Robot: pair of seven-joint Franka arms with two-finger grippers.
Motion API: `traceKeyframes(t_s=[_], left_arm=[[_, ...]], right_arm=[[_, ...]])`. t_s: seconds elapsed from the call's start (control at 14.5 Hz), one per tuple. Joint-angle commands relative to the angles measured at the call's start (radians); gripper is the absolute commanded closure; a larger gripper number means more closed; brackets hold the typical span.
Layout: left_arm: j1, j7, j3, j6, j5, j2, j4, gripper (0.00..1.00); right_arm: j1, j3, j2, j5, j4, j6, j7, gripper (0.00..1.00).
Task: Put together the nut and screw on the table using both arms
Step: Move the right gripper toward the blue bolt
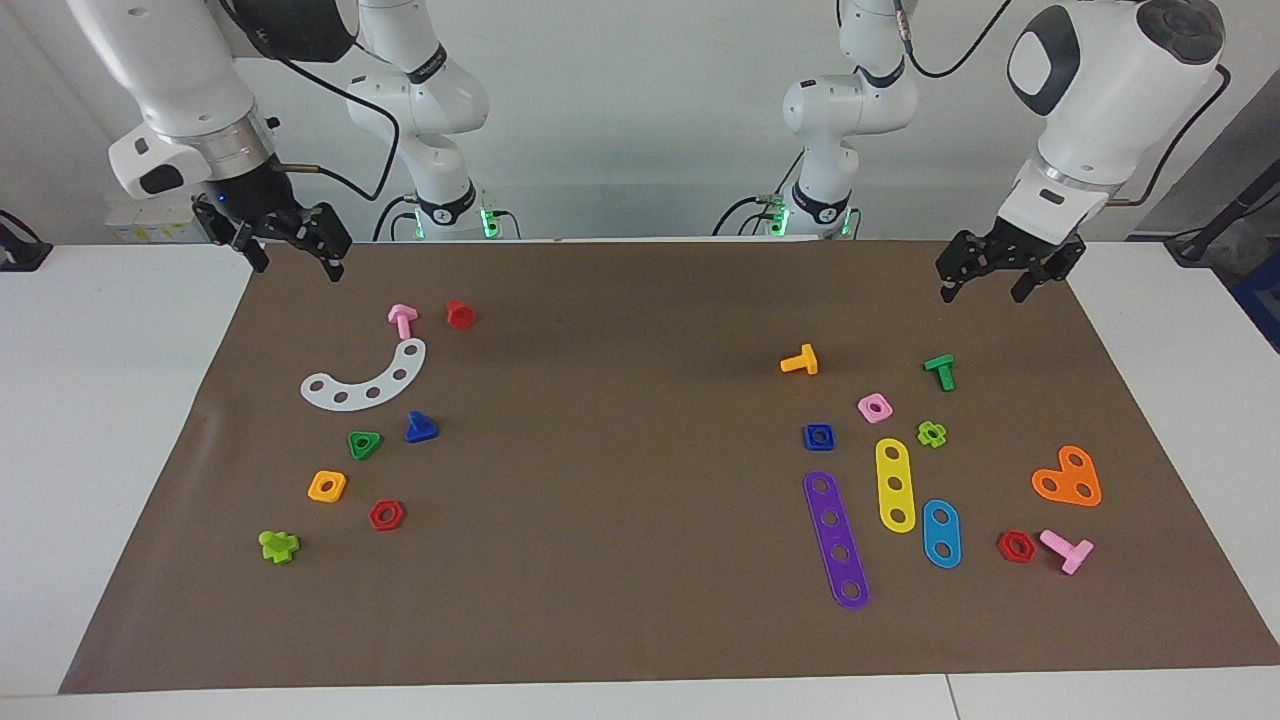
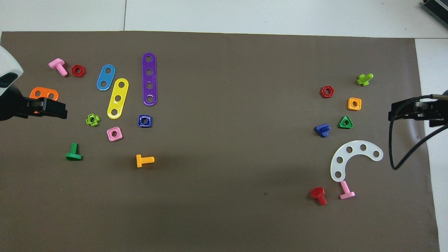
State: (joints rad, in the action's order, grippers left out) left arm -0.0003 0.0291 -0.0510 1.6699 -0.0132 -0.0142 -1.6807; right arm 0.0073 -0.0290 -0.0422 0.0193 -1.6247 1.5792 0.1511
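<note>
We hold our 2 grippers up with fingers spread and nothing between them, the left gripper (image 1: 985, 277) over the mat's (image 1: 640, 620) side edge at the left arm's end, the right gripper (image 1: 290, 255) over the side edge at the right arm's end. The nut (image 1: 818, 437) lies flat on the mat beside the pink square nut (image 1: 874, 407) and touches nothing. The screw (image 1: 421, 428) rests just beside the green triangular nut (image 1: 365, 444), well apart from the nut, toward the right arm's end.

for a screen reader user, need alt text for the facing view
Both open grippers, left gripper and right gripper, hang above the mat's two side edges; blue nut and blue screw lie apart among coloured toy parts.
</note>
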Motion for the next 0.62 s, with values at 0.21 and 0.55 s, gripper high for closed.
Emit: traceKeyframes(t_s=[0.21, 0.55], left_arm=[[0.009, 0.0, -0.003, -0.022, -0.01, 0.0, 0.012, 0.0], [0.009, 0.0, -0.003, -0.021, -0.01, 0.0, 0.012, 0.0]], right_arm=[[-0.006, 0.008, -0.022, -0.004, -0.024, 0.016, -0.005, 0.0], [-0.009, 0.008, -0.041, -0.006, -0.092, 0.065, -0.019, 0.0]])
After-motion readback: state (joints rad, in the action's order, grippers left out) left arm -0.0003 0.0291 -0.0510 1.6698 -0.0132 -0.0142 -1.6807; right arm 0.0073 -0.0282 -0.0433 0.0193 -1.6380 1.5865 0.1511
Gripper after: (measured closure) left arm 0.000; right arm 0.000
